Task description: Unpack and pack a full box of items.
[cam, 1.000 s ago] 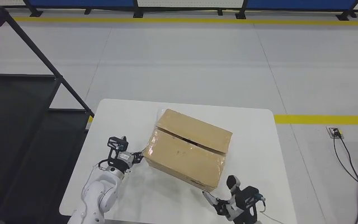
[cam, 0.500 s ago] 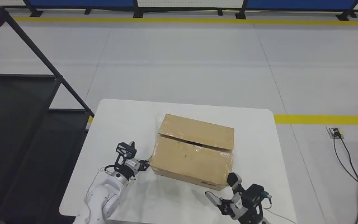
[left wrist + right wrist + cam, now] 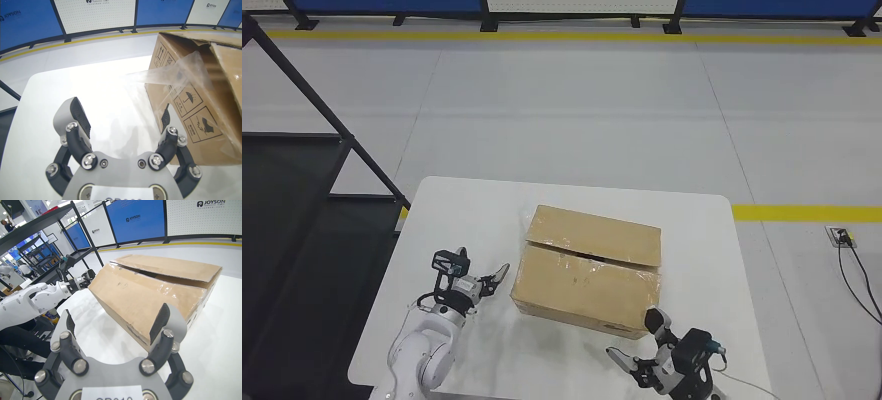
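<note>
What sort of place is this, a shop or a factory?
Probably a robot lab or demo hall: blue partition panels and pegboards fence a smooth floor with a yellow line, and black shelving stands beside the white table.

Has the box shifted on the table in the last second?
Yes. In the top view the box has turned: it sat skewed to the far edge of the table, and now its long sides run nearly parallel to that edge.
</note>
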### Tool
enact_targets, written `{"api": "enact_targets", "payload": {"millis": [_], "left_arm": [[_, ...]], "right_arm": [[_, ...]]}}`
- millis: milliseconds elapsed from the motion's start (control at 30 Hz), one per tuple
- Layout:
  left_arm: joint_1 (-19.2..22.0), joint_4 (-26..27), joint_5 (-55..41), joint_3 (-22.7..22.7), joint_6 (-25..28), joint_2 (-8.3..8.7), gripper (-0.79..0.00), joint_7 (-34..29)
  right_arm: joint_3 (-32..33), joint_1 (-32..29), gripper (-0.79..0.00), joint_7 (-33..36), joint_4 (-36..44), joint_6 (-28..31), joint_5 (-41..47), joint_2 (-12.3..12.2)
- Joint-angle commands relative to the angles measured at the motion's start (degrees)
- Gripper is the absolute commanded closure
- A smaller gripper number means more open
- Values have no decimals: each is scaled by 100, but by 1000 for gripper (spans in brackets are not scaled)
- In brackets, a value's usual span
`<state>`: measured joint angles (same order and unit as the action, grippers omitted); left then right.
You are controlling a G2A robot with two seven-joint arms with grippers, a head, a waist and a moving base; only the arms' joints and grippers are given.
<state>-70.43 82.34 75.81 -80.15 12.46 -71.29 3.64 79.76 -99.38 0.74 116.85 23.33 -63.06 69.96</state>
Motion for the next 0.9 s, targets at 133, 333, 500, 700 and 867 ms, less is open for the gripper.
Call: {"api": "enact_targets", "payload": {"millis": [133,333,500,700,867], "left_arm": [[131,-131,-122,42,268,1,-785,-188],[1135,-1518,-131,207,443,-40,-785,-236],[1747,-2447,261,655,505,-128,-785,261],[2319,-3239,185,1081,559,-286,-785,624],[2712,-3758,87,1375,503,-429,-785,785]], "right_arm": [[-26,11,-785,17,19,-6,-57,-2],[92,-193,-785,-227,0,-77,-22,-17],[277,-498,-785,-577,-24,-38,24,-37],[380,-656,-785,-759,-67,7,42,-53],[432,-741,-785,-816,-50,-13,24,-62]]}}
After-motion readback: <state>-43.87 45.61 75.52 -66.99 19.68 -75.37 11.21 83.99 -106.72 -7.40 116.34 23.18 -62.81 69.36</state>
